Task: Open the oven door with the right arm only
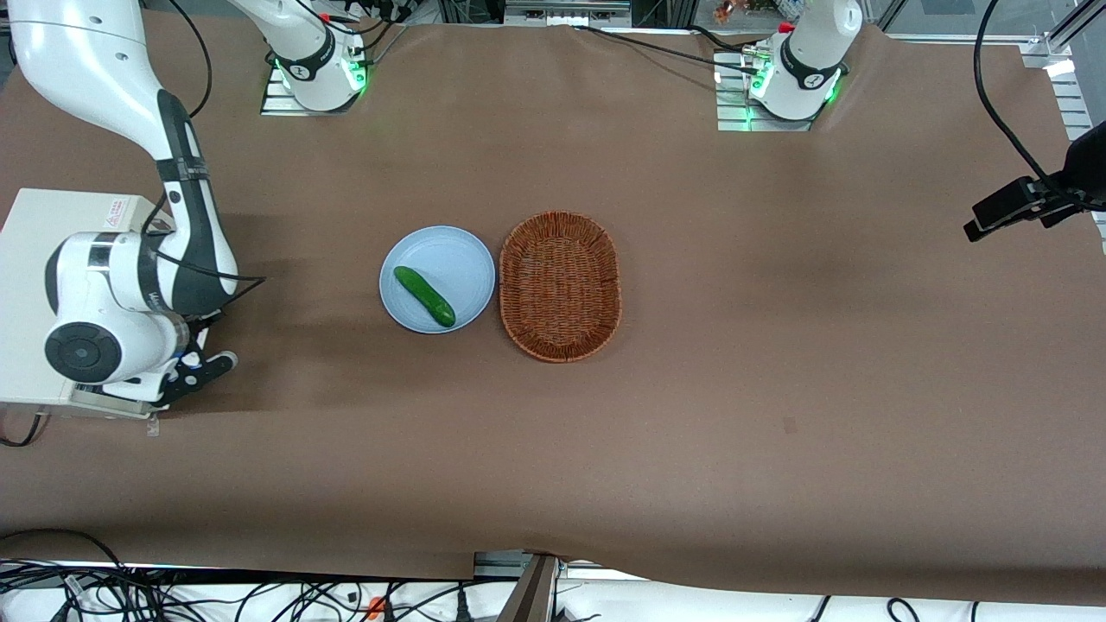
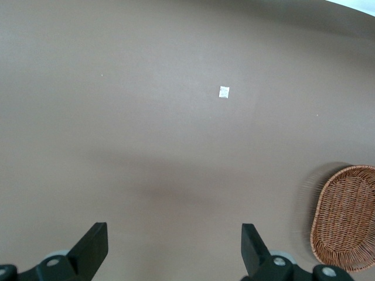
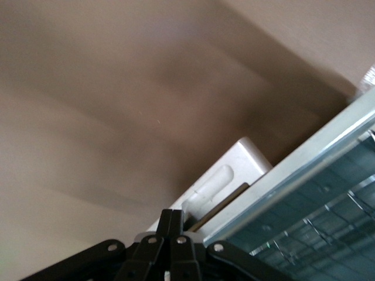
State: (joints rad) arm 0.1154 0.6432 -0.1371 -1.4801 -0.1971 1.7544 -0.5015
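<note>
Where you need to look first, the oven door (image 3: pixel 304 170) is in the lower right of the right wrist view: silver frame edge, dark glass beside it, wire rack (image 3: pixel 328 228) visible through the glass. You can't tell from these views whether the door is flush or cracked ajar. A white rounded block (image 3: pixel 225 178) sits at the door's corner, just beside the frame.

Your gripper (image 3: pixel 171 225) is right at that corner. Its two fingers are pressed together with no gap and nothing between them. The tips are just beside the white block; whether they touch it, can't tell.

From the front view, the toaster oven (image 1: pixel 52 233) sits at the edge of the surface at the working arm's end. The right arm (image 1: pixel 95 268) is folded down over its top. The gripper (image 1: pixel 207 364) is low at the oven corner nearest the front camera, on the side facing the middle of the surface.

On the rest of your brown surface (image 1: pixel 691 432):
- A light blue plate (image 1: pixel 449 250) near the middle, with a cucumber (image 1: pixel 424 296) lying diagonally on it.
- A wicker basket (image 1: pixel 560 285) just beside the plate, toward the parked arm's end.
- A small white scrap (image 2: pixel 224 92) on bare surface, well apart from the basket.
</note>
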